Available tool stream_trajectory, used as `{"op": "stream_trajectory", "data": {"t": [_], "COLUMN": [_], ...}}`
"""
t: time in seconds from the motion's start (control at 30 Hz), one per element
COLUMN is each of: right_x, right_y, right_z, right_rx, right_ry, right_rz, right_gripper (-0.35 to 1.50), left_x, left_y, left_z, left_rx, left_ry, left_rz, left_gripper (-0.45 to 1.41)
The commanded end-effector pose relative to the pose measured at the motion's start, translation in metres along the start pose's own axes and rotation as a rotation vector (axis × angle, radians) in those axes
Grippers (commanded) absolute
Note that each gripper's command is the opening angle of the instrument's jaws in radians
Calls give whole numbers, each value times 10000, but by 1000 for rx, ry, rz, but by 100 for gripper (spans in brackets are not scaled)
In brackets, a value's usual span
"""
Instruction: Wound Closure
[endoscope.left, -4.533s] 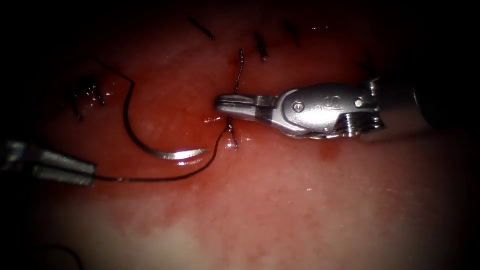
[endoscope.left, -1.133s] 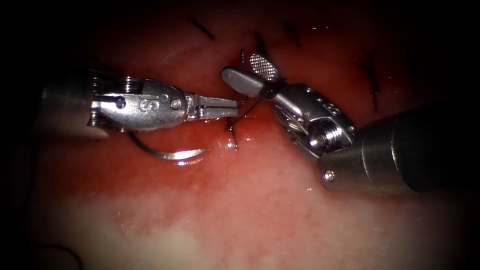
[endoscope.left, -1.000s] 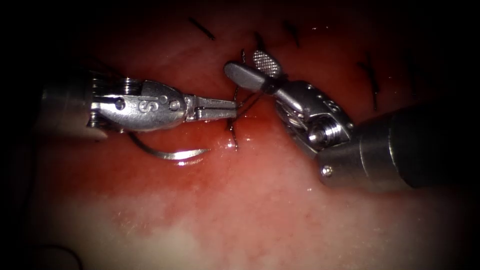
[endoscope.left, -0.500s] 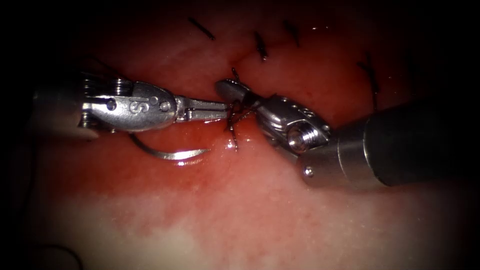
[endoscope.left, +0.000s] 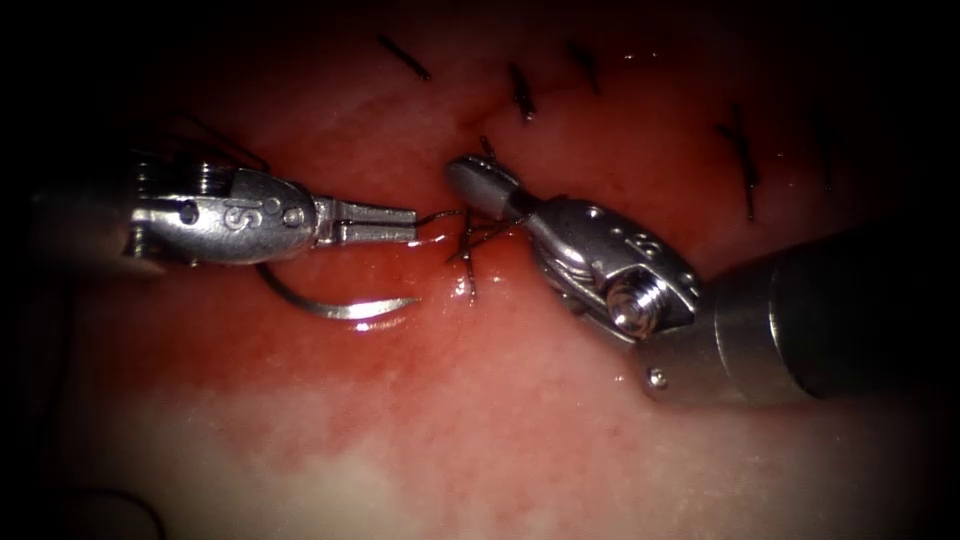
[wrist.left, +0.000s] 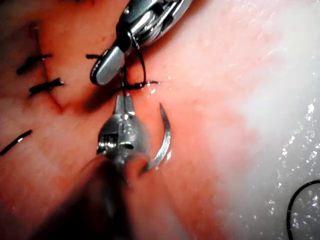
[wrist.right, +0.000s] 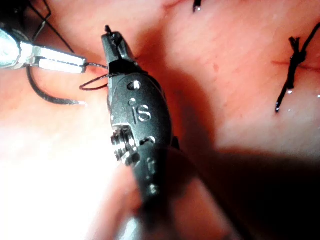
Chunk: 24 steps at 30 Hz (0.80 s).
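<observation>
Since half a second ago the left tool (endoscope.left: 412, 222) has drawn back toward 9 o'clock, stretching thread (endoscope.left: 440, 216) between its clenched jaws and the knot (endoscope.left: 470, 236) at the cut. The right tool (endoscope.left: 482, 187) is clamped on thread just above the knot. The needle (endoscope.left: 335, 304) lies free on the tissue (endoscope.left: 560, 430), left of the cut, held by neither tool.

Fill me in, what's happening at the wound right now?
Both tools are on the thread at the cut in the tissue. The left tool has its jaws shut on a strand just left of the cut; the right tool has its jaws shut on thread just above the stitch. The needle lies free on the tissue, left of the cut, held by neither tool. Finished stitches sit farther up.
</observation>
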Motion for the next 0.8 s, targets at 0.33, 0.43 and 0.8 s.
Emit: {"op": "stream_trajectory", "data": {"t": [0.33, 0.43, 0.8], "right_x": [-22, -24, -40], "right_y": [-9, -10, 5], "right_z": [-33, -39, -59], "right_rx": [73, 74, 88], "right_ry": [80, 82, 92], "right_rz": [-148, -173, -207], "right_gripper": [-35, -35, -35], "left_x": [-7, -15, -68], "left_y": [-95, -123, -153], "left_z": [4, 14, 63], "left_rx": [11, 10, 5], "left_ry": [-54, -46, -82], "left_rz": [-76, -116, -157], "left_gripper": [-45, -45, -45]}}
